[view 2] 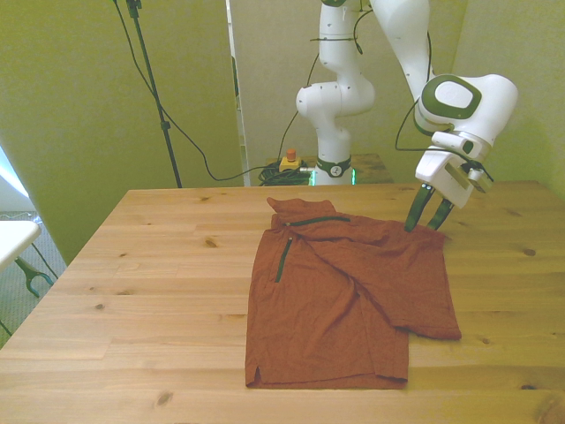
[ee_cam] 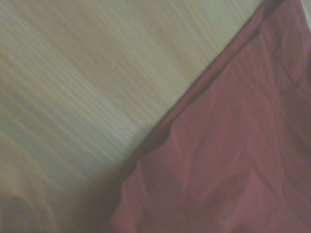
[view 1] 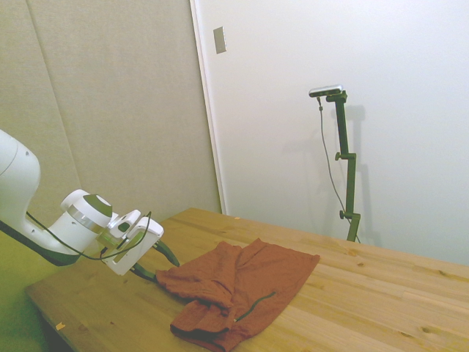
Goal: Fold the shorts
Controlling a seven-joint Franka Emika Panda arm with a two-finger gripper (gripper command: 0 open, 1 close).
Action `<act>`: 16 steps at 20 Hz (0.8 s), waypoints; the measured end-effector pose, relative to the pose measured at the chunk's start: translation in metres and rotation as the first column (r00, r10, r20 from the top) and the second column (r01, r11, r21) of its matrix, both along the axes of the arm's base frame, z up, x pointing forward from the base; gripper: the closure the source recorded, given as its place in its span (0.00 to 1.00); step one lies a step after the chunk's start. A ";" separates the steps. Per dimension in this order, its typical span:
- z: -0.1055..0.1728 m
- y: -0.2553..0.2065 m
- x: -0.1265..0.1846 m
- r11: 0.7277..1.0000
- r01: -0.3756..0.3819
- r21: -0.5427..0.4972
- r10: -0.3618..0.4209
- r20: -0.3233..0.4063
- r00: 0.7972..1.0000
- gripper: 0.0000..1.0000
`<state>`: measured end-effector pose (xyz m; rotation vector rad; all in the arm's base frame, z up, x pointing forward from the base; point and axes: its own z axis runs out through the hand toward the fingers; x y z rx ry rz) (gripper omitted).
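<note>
We see rust shorts (view 2: 344, 300) lying rumpled on the bench (view 2: 132, 291), long axis running away from us; the gripper (view 2: 427, 215), fingers parted, touches their far corner.

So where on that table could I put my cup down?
The table is bare wood along the front view's left, beside the shorts. The right edge past them is free too. The far right corner is crowded, where the gripper meets the cloth.

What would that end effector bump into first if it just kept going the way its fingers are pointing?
Most likely the shorts. The end effector points down at their far corner on the front view's right, fingers wide apart. The table lies directly beneath. Whether the tips already touch the cloth is unclear.
</note>
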<state>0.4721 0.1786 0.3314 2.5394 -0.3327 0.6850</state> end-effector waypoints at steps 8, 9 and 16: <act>-0.003 -0.013 0.015 1.000 0.019 0.019 -0.019 0.009 1.000 1.00; -0.004 -0.013 0.018 0.999 0.018 0.030 -0.018 0.014 1.000 1.00; -0.009 -0.007 0.035 0.999 0.009 0.050 -0.010 0.020 1.000 1.00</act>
